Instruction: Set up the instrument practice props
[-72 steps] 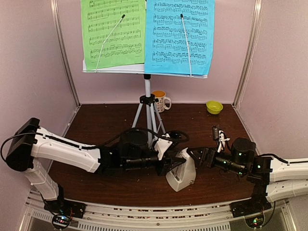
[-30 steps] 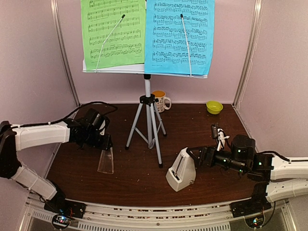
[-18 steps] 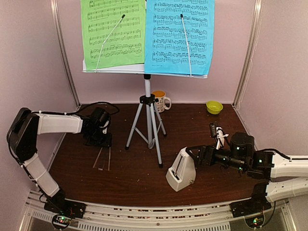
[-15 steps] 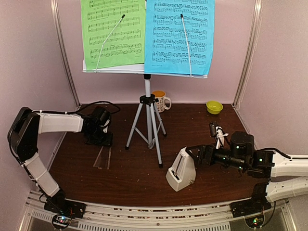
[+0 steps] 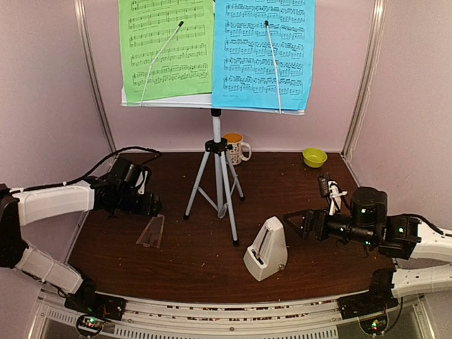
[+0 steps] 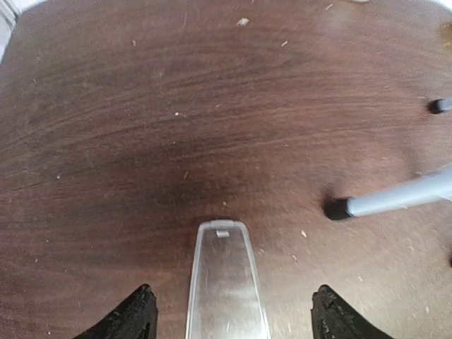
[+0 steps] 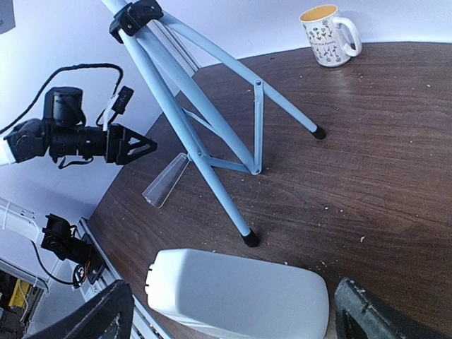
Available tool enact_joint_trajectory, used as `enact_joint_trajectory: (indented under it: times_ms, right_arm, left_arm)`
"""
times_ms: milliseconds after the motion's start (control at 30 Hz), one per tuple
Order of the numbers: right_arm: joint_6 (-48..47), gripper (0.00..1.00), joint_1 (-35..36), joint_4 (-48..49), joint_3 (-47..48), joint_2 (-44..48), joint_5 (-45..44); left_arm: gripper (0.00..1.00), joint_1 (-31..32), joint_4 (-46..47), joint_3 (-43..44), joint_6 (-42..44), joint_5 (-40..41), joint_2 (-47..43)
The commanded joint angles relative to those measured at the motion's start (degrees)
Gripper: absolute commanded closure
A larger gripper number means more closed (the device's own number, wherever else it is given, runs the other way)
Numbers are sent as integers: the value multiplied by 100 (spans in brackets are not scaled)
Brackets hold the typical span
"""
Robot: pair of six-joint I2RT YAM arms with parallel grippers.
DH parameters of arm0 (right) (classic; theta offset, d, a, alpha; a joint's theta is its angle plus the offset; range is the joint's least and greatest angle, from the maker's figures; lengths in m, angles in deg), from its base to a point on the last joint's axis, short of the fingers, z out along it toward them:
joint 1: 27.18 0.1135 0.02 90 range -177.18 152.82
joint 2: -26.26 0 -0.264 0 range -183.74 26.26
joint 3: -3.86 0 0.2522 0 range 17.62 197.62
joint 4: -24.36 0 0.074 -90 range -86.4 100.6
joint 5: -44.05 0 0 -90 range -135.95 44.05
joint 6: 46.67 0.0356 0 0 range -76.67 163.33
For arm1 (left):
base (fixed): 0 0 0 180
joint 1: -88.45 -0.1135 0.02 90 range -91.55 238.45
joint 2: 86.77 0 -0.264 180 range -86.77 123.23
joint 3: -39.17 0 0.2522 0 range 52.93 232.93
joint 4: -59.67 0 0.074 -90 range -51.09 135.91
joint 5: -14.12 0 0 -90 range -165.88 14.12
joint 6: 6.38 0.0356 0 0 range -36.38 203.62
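1. The white pyramid-shaped metronome (image 5: 266, 248) stands upright near the front edge of the dark brown wooden table (image 5: 198, 272), its open face turned to the front left.
2. Its clear plastic cover (image 6: 224, 282) is off and lies flat on the left part of the table, narrow end pointing away from the left arm.
3. The left gripper (image 6: 233, 296) hovers over the cover with its jaws wide. The cover lies below the fingers and touches neither.
4. The right gripper (image 7: 236, 314) is spread fully and holds nothing. It sits just right of the metronome, apart from it.
5. The pale music stand on a silver tripod (image 5: 217, 134) stands mid-table, carrying the green music sheet (image 5: 166, 49) and the blue music sheet (image 5: 265, 53) side by side.
6. One tripod foot rests near the cover's right side. Another lands between the cover and the metronome.
7. Bare wood lies between cover and metronome.
8. The patterned white mug (image 5: 236, 148) and the small green bowl (image 5: 314, 157) sit at the back wall, well apart from both grippers.
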Motion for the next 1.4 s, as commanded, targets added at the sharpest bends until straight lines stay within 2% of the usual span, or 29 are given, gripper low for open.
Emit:
enact_joint_trajectory:
  times_ms: [0, 133, 233, 400, 567, 800, 1000, 1367]
  right_arm:
    - [257, 1, -30, -504, -412, 401, -206]
    - [534, 11, -26, -706, -850, 503, -291]
    - [760, 20, -21, -565, -1192, 383, -129]
    - [1020, 39, 52, 85, -1705, 57, 57]
    - [1114, 50, 103, 757, -1941, -400, 193]
    - [1056, 55, 146, 1382, -1835, -1149, 278]
    - [998, 58, 139, 1638, -1592, -1605, 145]
    - [580, 60, -131, 1858, -1120, -2219, -45]
  left_arm:
    - [25, 271, 891, -778, 258, -313, -909]
    - [28, 775, 1594, -1310, 501, -562, -1507]
    - [30, 1264, 2096, -1522, 750, -657, -1640]
    - [36, 1591, 2606, -1492, 831, -930, -1233]
    - [43, 2248, 2970, -1145, 1184, -958, -522]
    - [55, 3001, 3662, -639, 1663, -1262, 616]
    - [57, 3307, 3817, -126, 1761, -1422, 1382]
    - [57, 3484, 4121, 104, 1908, -1439, 2064]
